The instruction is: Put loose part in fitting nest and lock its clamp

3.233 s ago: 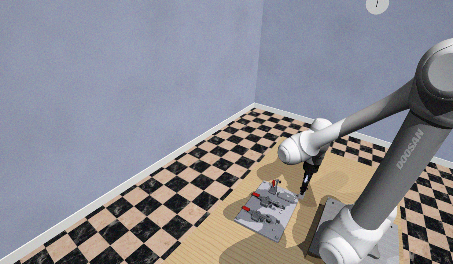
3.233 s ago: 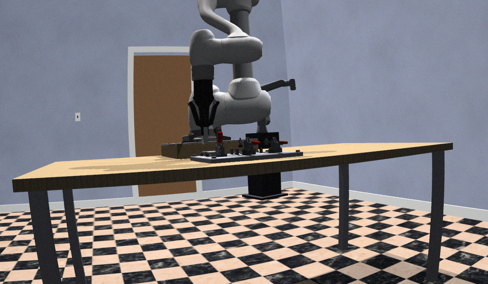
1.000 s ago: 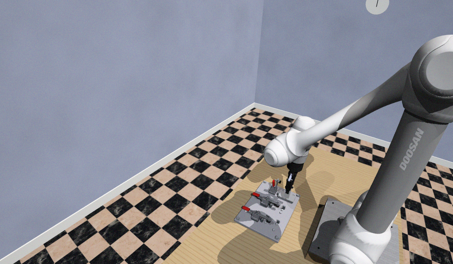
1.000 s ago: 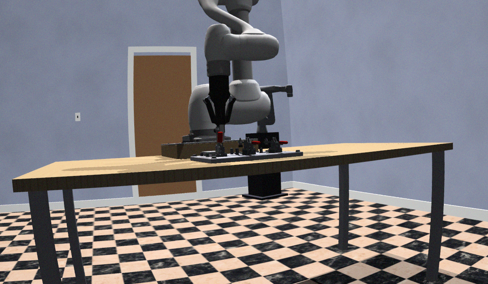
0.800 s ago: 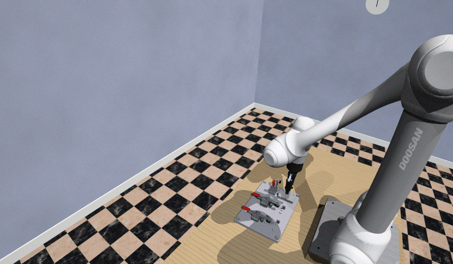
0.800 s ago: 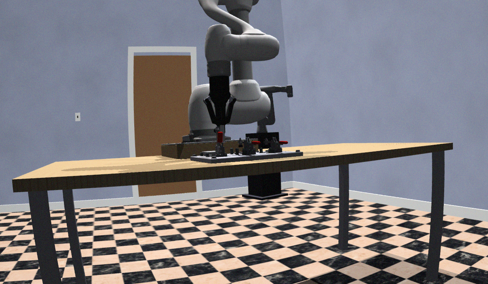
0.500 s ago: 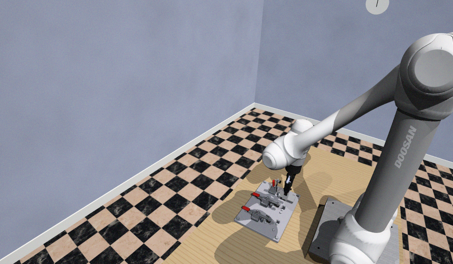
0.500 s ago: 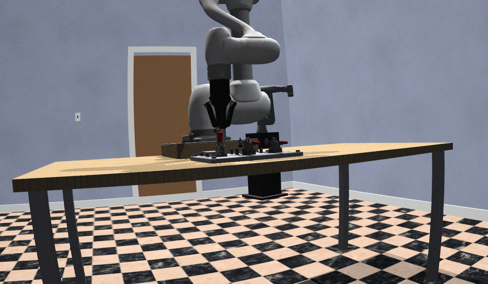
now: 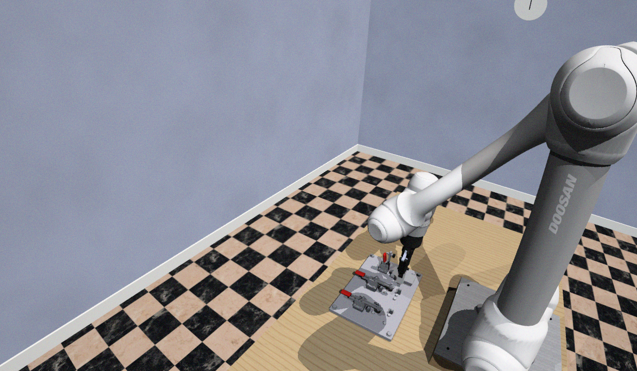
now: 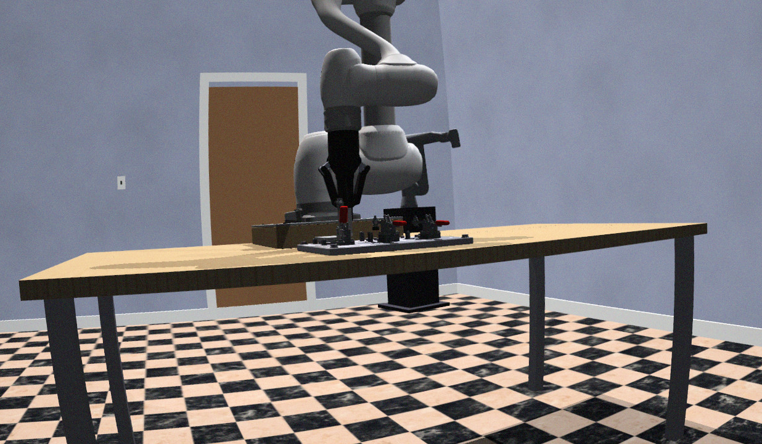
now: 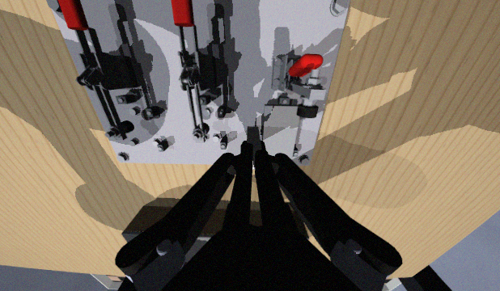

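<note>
One "DOOSAN" label, pale letters, gray arm [image 9: 549, 230]

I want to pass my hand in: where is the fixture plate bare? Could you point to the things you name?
In wrist-view order, bare strips separate the left clamp [image 9: 363, 302] [image 10: 429, 227] [image 11: 118, 72] from the middle clamp [image 9: 372, 282] [image 10: 389, 230] [image 11: 213, 72], and that from the right clamp [image 9: 384, 266] [image 10: 344, 236] [image 11: 306, 65]. Crowded: between right clamp and gripper [image 9: 400, 275] [image 10: 345, 206] [image 11: 252, 135].

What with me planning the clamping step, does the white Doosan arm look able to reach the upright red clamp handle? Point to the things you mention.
Probably yes: the black end effector [image 9: 400, 275] [image 10: 345, 205] [image 11: 252, 135] is near the handle [image 9: 384, 257] [image 10: 344, 214] [image 11: 306, 65], though the clamp's raised grey bar [image 9: 390, 256] [image 11: 315, 96] stands partly between.
</note>
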